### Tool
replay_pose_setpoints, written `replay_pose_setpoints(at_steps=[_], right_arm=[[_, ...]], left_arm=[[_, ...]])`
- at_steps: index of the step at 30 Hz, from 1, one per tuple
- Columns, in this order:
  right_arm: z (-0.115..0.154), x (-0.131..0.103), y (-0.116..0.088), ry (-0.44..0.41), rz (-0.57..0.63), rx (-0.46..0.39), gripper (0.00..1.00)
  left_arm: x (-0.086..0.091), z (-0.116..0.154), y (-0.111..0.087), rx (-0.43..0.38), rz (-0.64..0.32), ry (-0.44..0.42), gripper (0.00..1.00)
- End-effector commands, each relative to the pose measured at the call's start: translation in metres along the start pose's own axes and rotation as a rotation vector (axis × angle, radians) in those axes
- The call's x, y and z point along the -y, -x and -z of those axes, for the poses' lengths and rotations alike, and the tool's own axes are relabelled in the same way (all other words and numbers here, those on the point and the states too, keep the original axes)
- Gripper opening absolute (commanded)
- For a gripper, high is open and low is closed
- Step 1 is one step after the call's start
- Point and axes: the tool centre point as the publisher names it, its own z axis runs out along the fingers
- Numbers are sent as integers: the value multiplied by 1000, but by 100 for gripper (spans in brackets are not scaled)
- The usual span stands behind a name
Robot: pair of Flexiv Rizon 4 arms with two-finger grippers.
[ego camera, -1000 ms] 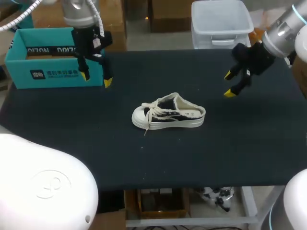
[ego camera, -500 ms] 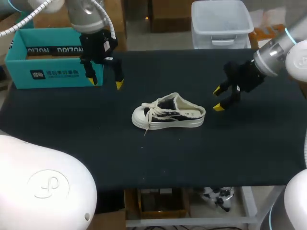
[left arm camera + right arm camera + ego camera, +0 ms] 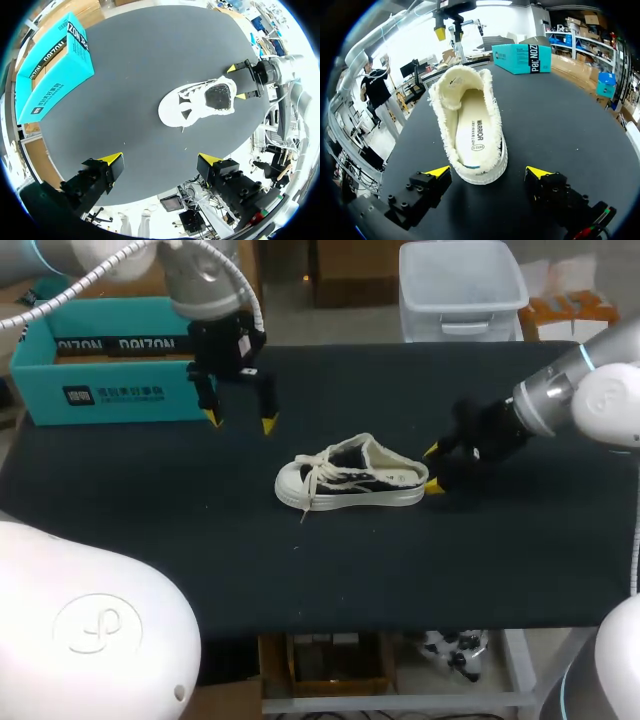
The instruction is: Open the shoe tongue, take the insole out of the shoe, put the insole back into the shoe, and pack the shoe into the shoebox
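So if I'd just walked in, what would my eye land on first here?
First comes the small white-and-black shoe, alone in the middle of the dark table. The right gripper is open at its heel, one yellow tip on each side. Next is the bright teal shoebox at the table's far left corner, with the left gripper hanging open above the table near it.

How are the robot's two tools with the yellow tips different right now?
The left tool points straight down, while the right tool lies sideways, low over the table. The left tool hangs away from the shoe, on the side of the blue box; the right tool sits at the shoe's heel, which is just ahead of its tips. Both are open and hold nothing.
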Motion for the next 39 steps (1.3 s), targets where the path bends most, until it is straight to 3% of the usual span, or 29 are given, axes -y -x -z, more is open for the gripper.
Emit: replay_pose_setpoints(at_steps=[1, 13, 23, 39], right_arm=[[-10, 3, 5, 16, -1, -13, 100], [-24, -1, 1, 63, 26, -36, 100], [-28, -5, -7, 126, 106, 5, 100], [-47, -10, 2, 169, 113, -42, 100]], left_arm=[[2, -2, -4, 8, -4, 0, 100], [1, -6, -10, 8, -25, -3, 100], [0, -7, -14, 17, -39, -6, 100], [-1, -12, -16, 13, -46, -9, 100]])
